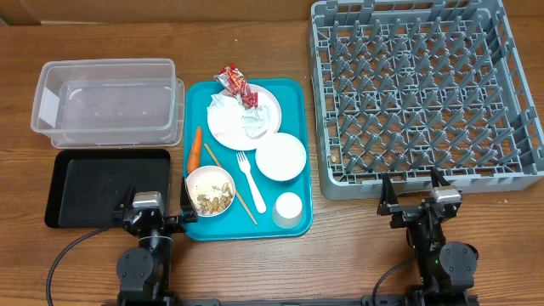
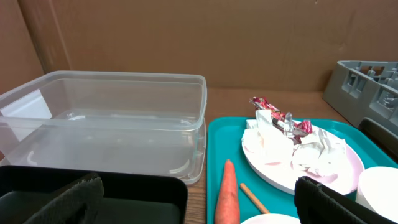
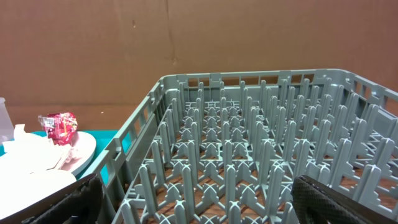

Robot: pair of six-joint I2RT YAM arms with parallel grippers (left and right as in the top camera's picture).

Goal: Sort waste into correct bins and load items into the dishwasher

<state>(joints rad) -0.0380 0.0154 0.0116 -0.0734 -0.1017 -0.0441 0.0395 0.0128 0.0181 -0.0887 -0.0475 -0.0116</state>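
Both grippers rest open and empty at the table's front edge. My left gripper point(image 1: 158, 204) point(image 2: 196, 200) straddles the gap between the black tray point(image 1: 98, 183) and the teal tray. Ahead of it stand the clear tub point(image 1: 106, 102) point(image 2: 106, 118) and the carrot point(image 1: 195, 147) point(image 2: 227, 193). The plate point(image 1: 265, 109) carries crumpled napkins point(image 1: 229, 115) point(image 2: 311, 152) and a red wrapper point(image 1: 234, 82) point(image 2: 273, 112). A bowl of scraps point(image 1: 210, 191), an empty bowl point(image 1: 280, 157), a cup point(image 1: 288, 209), a fork point(image 1: 251, 181) and a stick point(image 1: 231, 185) lie nearby. My right gripper point(image 1: 414, 191) point(image 3: 202, 194) faces the grey dish rack point(image 1: 425, 85) point(image 3: 261, 143).
The teal serving tray point(image 1: 293, 93) holds the tableware and waste between the bins and the rack. A brown cardboard wall stands behind the table. Bare wood lies in front of the trays around both arm bases.
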